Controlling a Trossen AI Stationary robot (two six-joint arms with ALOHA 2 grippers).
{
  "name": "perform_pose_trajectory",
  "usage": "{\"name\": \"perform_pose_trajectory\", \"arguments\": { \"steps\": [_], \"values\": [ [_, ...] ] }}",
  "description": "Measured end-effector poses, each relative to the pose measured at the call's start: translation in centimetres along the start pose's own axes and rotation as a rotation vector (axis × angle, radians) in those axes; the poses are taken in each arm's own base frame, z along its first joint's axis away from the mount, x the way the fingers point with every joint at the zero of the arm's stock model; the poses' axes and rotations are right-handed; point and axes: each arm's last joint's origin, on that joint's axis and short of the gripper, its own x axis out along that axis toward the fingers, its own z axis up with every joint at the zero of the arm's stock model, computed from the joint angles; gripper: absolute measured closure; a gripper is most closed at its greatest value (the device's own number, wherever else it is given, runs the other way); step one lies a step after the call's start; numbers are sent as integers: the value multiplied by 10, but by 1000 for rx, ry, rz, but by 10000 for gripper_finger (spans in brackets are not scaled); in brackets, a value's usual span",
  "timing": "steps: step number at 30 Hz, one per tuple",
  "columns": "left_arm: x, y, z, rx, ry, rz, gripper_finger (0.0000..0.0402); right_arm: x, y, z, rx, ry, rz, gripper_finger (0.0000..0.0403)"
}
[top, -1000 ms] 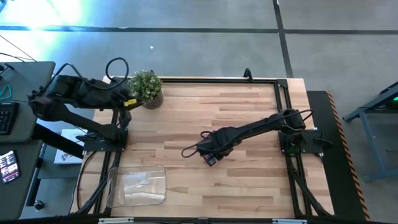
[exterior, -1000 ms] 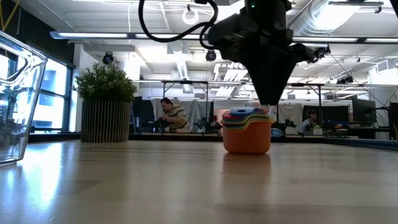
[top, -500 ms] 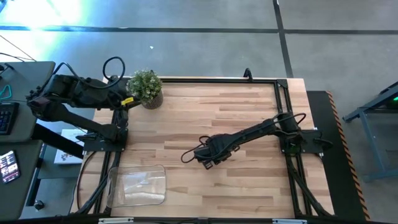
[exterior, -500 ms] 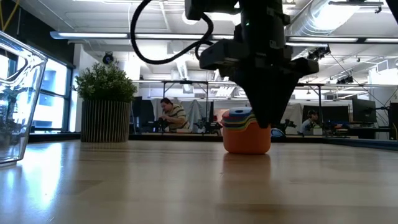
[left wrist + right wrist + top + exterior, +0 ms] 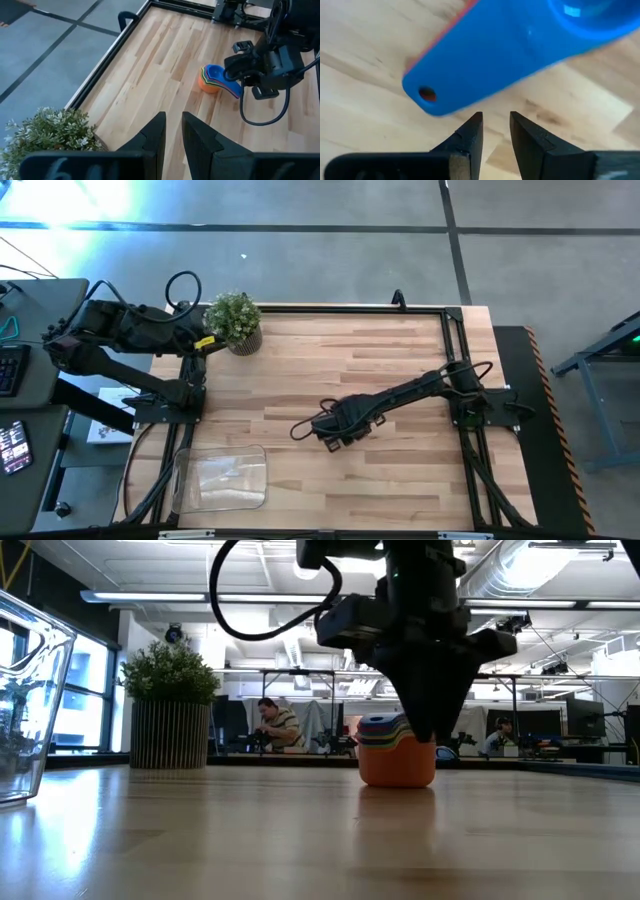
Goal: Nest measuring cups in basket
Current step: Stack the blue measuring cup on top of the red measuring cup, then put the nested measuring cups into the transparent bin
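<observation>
The measuring cups (image 5: 396, 752) stand nested in one stack on the table, orange at the bottom and blue on top. The left wrist view shows the stack (image 5: 214, 80) with its handles fanned toward my right gripper (image 5: 245, 75). From above, that gripper (image 5: 336, 434) hides the stack. It points down just in front of the stack (image 5: 428, 732). Its fingers (image 5: 496, 120) are open by a narrow gap and lie just short of the blue handle (image 5: 485, 60), touching nothing. My left gripper (image 5: 172, 120) is slightly open and waits by the plant (image 5: 235, 320). The clear basket (image 5: 220, 478) sits near the table's near-left corner.
A small potted plant (image 5: 170, 712) stands at the far left corner beside my left arm. The basket's wall (image 5: 30, 690) rises at the low view's left edge. Bare wood lies between the stack and the basket (image 5: 280, 460). People sit in the room beyond the table.
My right gripper has come down over the stack's handles, turning as it went. It now covers the stack in the high view. During the last half second it has hardly moved. The stack has stayed where it was.
</observation>
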Motion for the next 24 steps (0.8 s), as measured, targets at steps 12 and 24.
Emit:
{"name": "perform_pose_trajectory", "arguments": {
  "steps": [12, 24],
  "values": [
    [-7, 4, -4, -5, -4, -4, 348, -6, 1, -23, 74, 108, 9, 315],
    [-20, 12, -12, -51, -31, -13, 348, -78, -23, -44, 170, -181, 157, 315]
  ]
}}
